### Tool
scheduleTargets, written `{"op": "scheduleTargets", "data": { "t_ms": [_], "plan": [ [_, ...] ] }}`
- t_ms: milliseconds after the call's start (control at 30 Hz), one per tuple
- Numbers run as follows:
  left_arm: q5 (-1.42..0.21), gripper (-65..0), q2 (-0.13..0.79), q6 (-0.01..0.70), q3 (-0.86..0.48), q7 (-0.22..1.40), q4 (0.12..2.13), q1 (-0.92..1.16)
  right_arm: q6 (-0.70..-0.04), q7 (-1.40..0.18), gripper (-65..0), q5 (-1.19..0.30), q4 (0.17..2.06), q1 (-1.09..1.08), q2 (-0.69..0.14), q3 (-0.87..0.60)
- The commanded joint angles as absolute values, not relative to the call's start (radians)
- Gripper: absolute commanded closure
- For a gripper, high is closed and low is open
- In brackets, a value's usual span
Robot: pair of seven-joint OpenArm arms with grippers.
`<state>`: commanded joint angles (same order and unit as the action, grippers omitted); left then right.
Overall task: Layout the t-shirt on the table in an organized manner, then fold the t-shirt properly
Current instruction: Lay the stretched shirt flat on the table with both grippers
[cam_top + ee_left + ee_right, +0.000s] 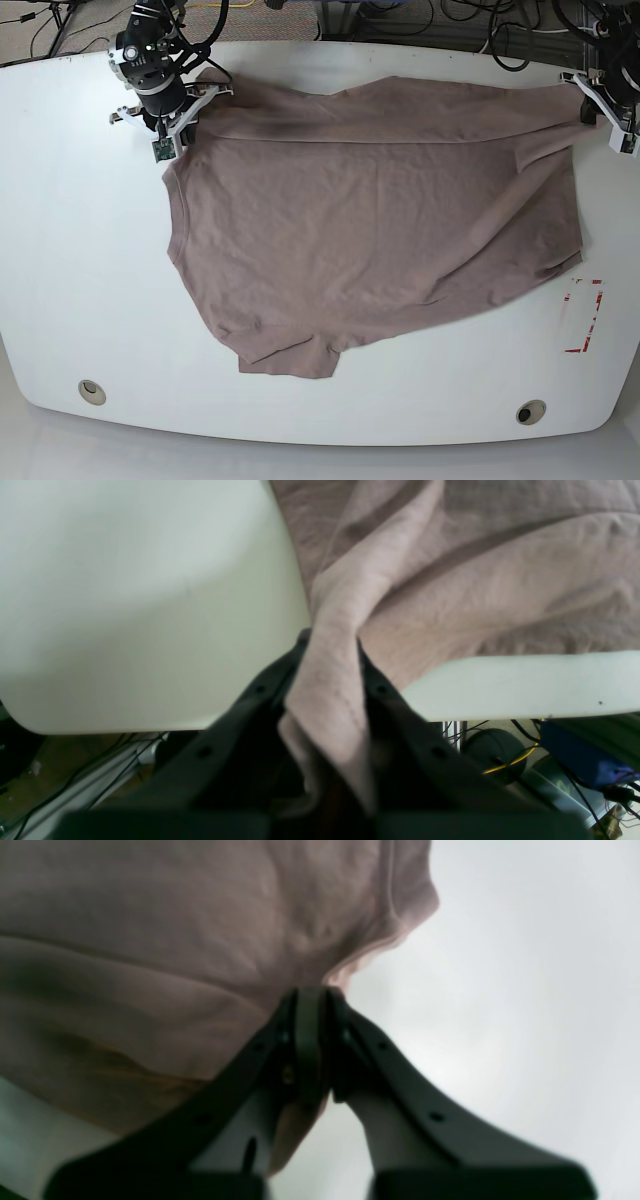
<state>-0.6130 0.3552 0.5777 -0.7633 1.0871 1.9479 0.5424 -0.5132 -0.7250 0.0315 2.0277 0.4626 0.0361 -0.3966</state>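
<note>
Cloth bunched between the left gripper's (330,645) closed jaws; the right gripper (312,995) likewise pinched the shirt (380,220), spread across the table (80,260). Pulling evenly apart, kept low, should flatten that far edge.

- Base view: mounted high, looking straight down on the whole table (60,250), both arms at its far edge.
- Left wrist view: set behind the left gripper (332,645), very near, looking past a table corner to cables below.
- Right wrist view: close behind the right gripper (312,995), blurred.
- Shared by all three views: the t-shirt (380,220) and the tabletop.
</note>
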Motion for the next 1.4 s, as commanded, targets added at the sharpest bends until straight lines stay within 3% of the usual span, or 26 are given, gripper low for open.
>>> {"op": "scheduleTargets", "data": {
  "t_ms": [167,867,1400],
  "plan": [
    [-0.611,-0.3,0.366,0.578,-0.763,1.087,1.946,0.549,-0.519,-0.725,0.0,0.031,2.028,0.464,0.035,-0.446],
    [-0.613,0.0,0.378,0.578,-0.751,1.086,1.946,0.723,-0.521,-0.723,0.0,0.028,2.026,0.573,0.035,-0.470],
    [-0.613,-0.3,0.383,0.578,-0.716,1.087,1.940,0.661,-0.521,-0.723,0.0,0.027,2.025,0.547,0.015,-0.470]
  ]
}}
